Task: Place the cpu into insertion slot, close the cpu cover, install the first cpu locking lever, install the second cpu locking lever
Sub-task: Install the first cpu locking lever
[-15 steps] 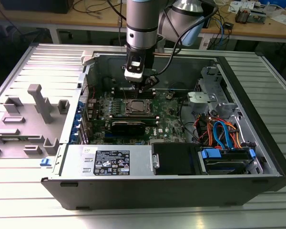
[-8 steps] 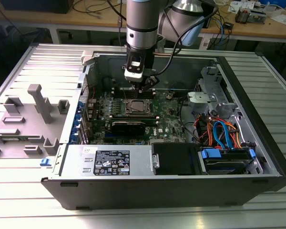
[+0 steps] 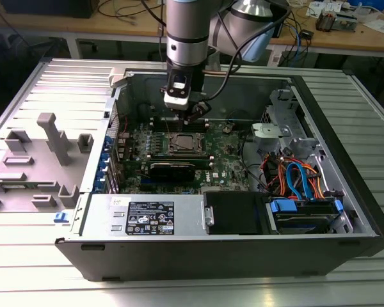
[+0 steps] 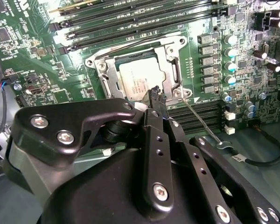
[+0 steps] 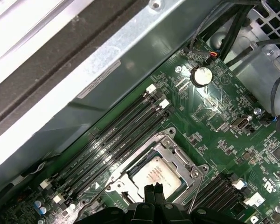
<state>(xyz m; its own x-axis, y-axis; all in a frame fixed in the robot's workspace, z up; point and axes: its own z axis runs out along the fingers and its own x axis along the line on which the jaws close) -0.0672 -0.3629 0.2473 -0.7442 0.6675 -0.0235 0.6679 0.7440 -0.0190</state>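
**Now, cpu seated, cover down**

The small silvery-grey square cpu [image 4: 137, 79] lies flat, top up, in the silver-rimmed insertion slot [image 3: 184, 143]. The thin metal cpu cover [image 4: 105, 74] frames it. The black hand [image 4: 157, 96] hovers at its edge, pinched closed on nothing. A thin wire locking lever [image 4: 201, 122] angles away from the socket corner.

Silver-grey arm [image 3: 187, 32], black gripper [image 4: 157, 97] — silver screws

The cpu [image 4: 137, 84] is matt grey metal, the cpu cover [image 4: 171, 65] shinier, the hand [image 4: 157, 96] apparently matt black.
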